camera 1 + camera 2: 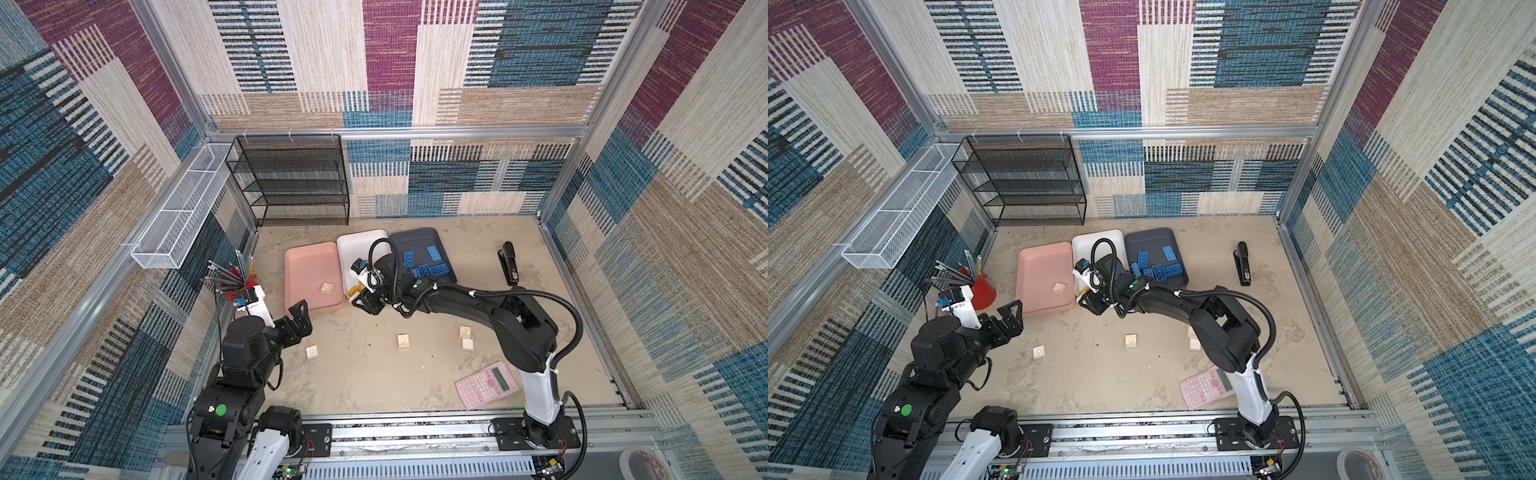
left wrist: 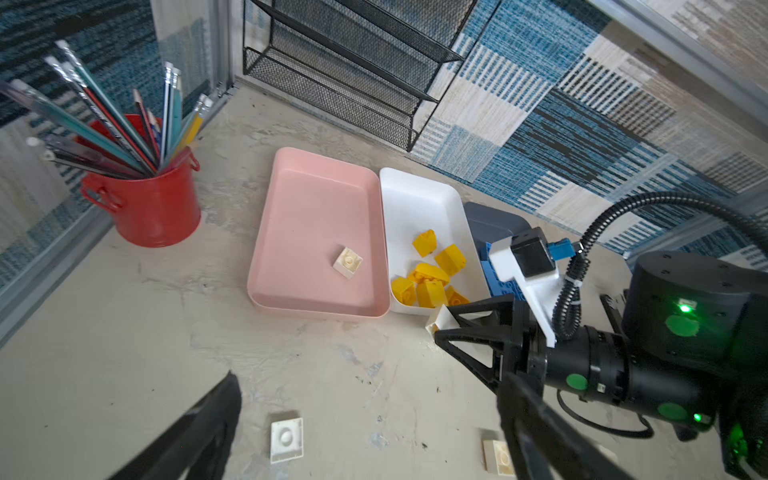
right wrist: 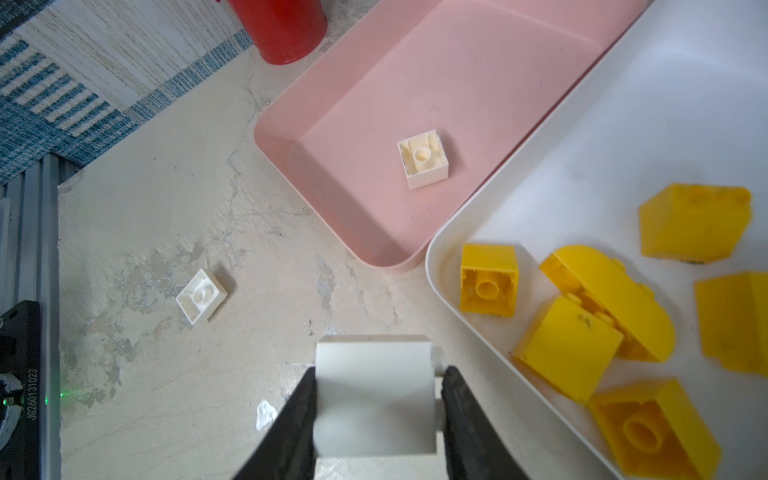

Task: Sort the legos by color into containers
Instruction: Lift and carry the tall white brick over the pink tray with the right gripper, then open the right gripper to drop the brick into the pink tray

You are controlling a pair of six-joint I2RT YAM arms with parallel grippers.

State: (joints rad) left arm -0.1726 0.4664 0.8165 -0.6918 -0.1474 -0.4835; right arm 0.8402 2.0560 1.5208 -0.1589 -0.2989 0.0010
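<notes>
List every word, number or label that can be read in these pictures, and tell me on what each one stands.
"J8260131023" (second sign unsure): printed on a black part by the metal rail, right wrist view.
Pink calculator: key markings too small to read.
Black stapler: white label, blurred.
No other text shows.

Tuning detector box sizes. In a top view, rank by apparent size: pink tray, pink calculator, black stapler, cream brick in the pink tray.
1. pink tray
2. pink calculator
3. black stapler
4. cream brick
The calculator lies nearer the camera, which may flatter it; no two look alike.
</notes>
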